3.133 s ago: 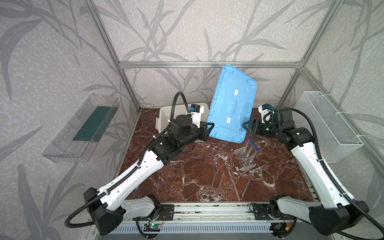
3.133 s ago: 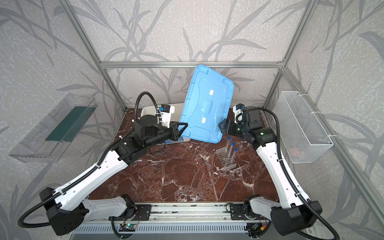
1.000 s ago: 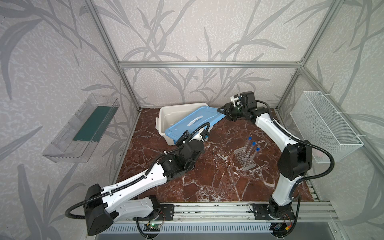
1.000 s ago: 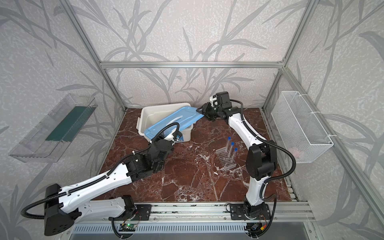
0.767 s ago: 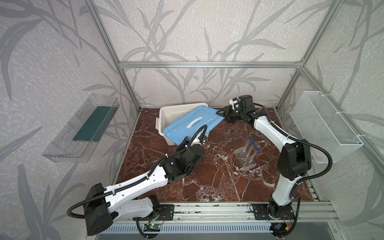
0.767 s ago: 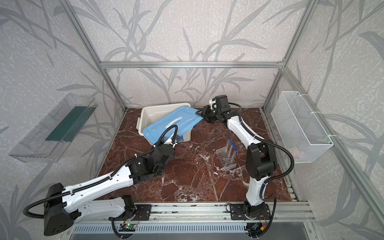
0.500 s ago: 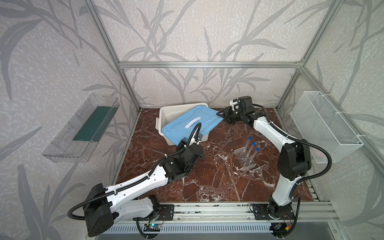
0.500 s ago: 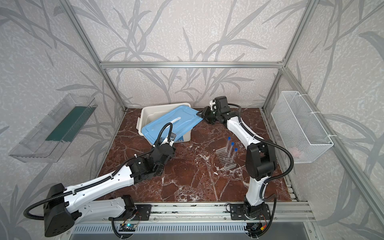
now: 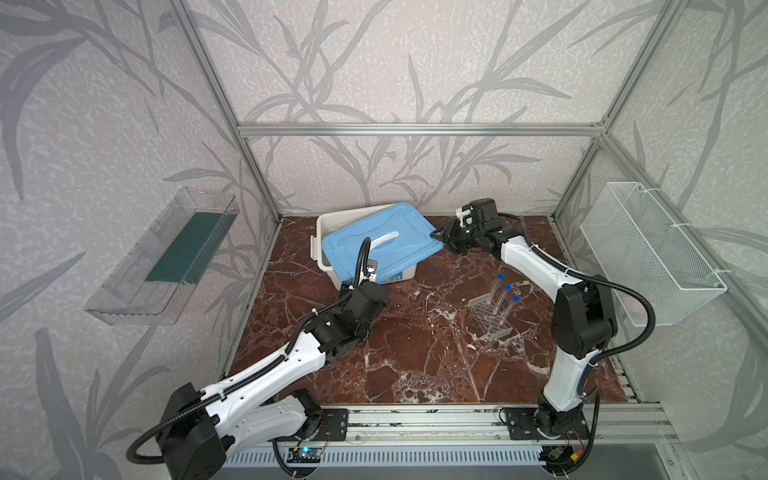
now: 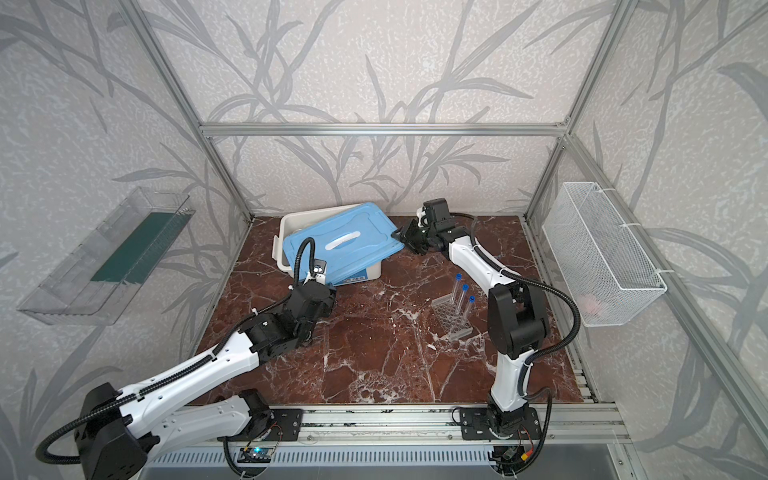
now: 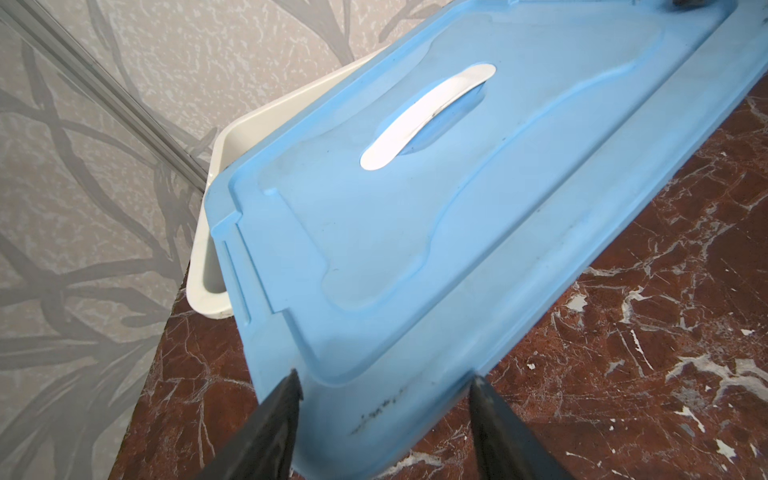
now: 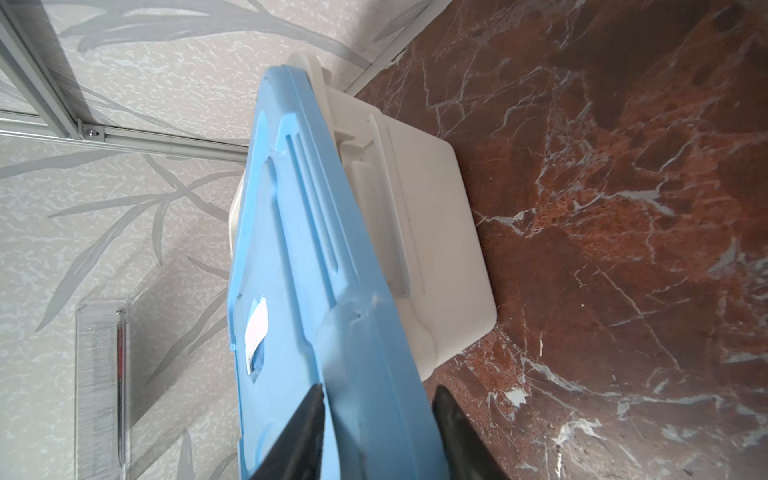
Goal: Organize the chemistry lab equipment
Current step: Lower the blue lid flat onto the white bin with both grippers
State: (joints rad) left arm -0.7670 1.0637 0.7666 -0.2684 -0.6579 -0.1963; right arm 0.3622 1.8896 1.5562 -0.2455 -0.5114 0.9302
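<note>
Loosens right gripper point(image 12: 379, 388) on stiff, light blue lid point(image 9: 407, 249); holds left gripper point(image 11: 385, 376) spread, seemingly free. Reckons test tubes point(image 9: 502, 303) fragile, slick: pinch below caps.

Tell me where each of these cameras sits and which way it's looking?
Both top views: high at the front, looking down at the marble table, with the tube rack, left arm and right arm in full.
Left wrist: on the left arm, looking along the left gripper at the blue lid; its fingertips show.
Right wrist: on the right arm, looking along the right gripper, which releases the lid's edge; its fingertips show.
Shared: both wrist views show the lid and white tub.
</note>
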